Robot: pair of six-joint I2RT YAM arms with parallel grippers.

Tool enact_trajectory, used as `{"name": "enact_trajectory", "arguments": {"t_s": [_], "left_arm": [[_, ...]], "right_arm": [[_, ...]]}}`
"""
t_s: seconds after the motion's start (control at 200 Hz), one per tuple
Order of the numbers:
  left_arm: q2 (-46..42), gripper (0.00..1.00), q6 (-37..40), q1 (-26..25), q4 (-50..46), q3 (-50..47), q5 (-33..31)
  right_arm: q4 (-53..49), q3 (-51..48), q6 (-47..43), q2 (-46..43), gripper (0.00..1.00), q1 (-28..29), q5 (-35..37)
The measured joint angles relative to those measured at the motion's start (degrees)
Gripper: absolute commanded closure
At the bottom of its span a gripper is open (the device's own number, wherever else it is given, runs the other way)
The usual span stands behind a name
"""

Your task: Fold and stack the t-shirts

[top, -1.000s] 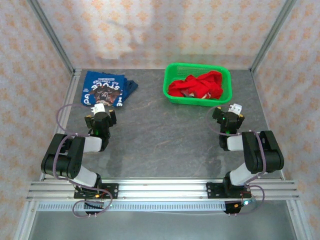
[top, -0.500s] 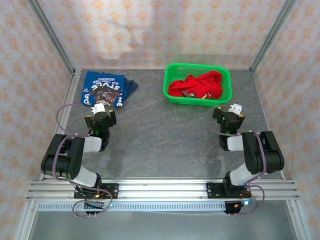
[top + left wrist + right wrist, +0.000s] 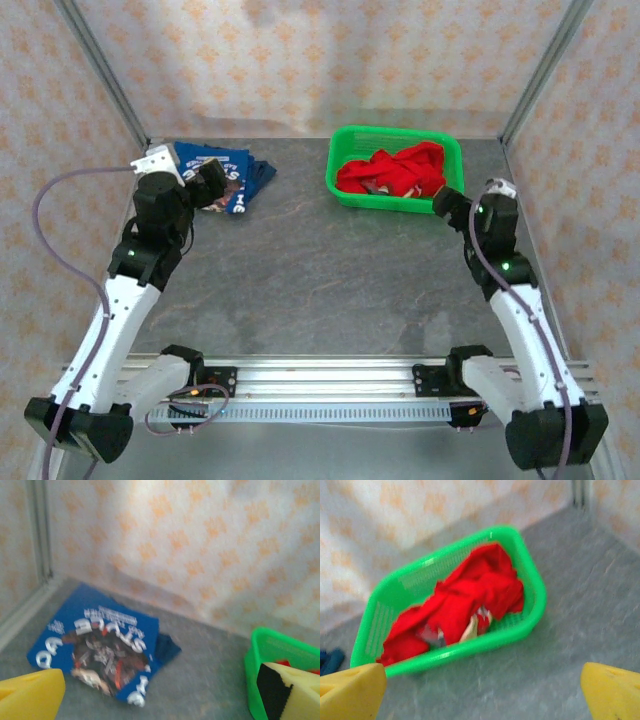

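**Blue tee laid flat at back left, red tee bunched in the basket**

The blue t-shirt (image 3: 240,170) (image 3: 100,640) is seen folded into a flat, roughly rectangular packet in the table's far left corner. White lettering and a dark graphic are turned upward, and a darker corner of cloth is left poking out at its right edge. The red t-shirt (image 3: 395,170) (image 3: 465,600) is heaped in soft, crumpled folds inside the green basket (image 3: 331,170) (image 3: 460,647), with a pale patch of print exposed among the creases. The basket is made of glossy plastic mesh, rectangular with rounded corners, and is set near the back wall, well apart from the blue tee. Both are carried by a mottled grey, stone-look table (image 3: 320,270) (image 3: 210,670) (image 3: 600,605).

The left gripper (image 3: 205,182) (image 3: 160,695) is held raised above the near edge of the blue tee, its arm stretched forward. Its yellow fingers (image 3: 30,695) are spread wide and nothing is held. The right gripper (image 3: 462,205) (image 3: 480,692) is poised just beside the basket's near right corner, angled toward it. Its fingers (image 3: 612,690) are likewise parted wide and empty.
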Motion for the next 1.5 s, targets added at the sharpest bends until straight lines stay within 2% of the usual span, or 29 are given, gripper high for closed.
{"name": "enact_trajectory", "arguments": {"t_s": [0.11,0.205,0.38,0.545,0.831,1.196,1.301,1.406,1.461,1.501], "left_arm": [[4.4,0.0,-2.3,-1.3,-9.4,5.9,3.5],[8.7,0.0,-3.0,-2.9,-14.3,8.9,6.4],[12.5,0.0,-3.5,-6.6,-17.4,11.6,10.4],[14.2,0.0,-3.4,-10.9,-18.2,14.0,12.0],[13.9,0.0,-3.4,-16.8,-19.6,14.2,12.2],[3.8,0.0,-3.8,-17.5,-20.2,12.5,11.2],[2.5,0.0,-3.9,-17.5,-20.9,12.3,10.1],[1.8,0.0,-4.1,-17.5,-21.7,11.1,9.5],[1.6,0.0,-4.3,-17.5,-21.9,10.3,8.9],[1.3,0.0,-4.3,-17.5,-21.9,9.7,8.5]], "right_arm": [[-10.4,13.3,0.5,12.3,0.03,0.0,-5.1],[-15.0,22.5,0.1,22.6,0.03,0.0,-7.9],[-21.3,35.0,-1.5,38.0,0.09,-0.2,-10.1],[-22.8,44.8,-2.4,50.6,0.15,-0.5,-11.1],[-22.4,51.5,-2.3,62.6,0.25,-1.2,-11.2],[-17.6,58.5,1.2,71.8,0.47,-1.9,-11.6],[-16.3,59.1,2.9,73.6,0.56,-1.9,-12.1],[-15.6,60.6,4.8,75.4,0.7,-1.9,-13.2],[-15.1,60.8,6.3,75.8,0.82,-1.9,-13.8],[-14.9,60.8,7.0,75.9,0.95,-1.9,-14.4]]}}
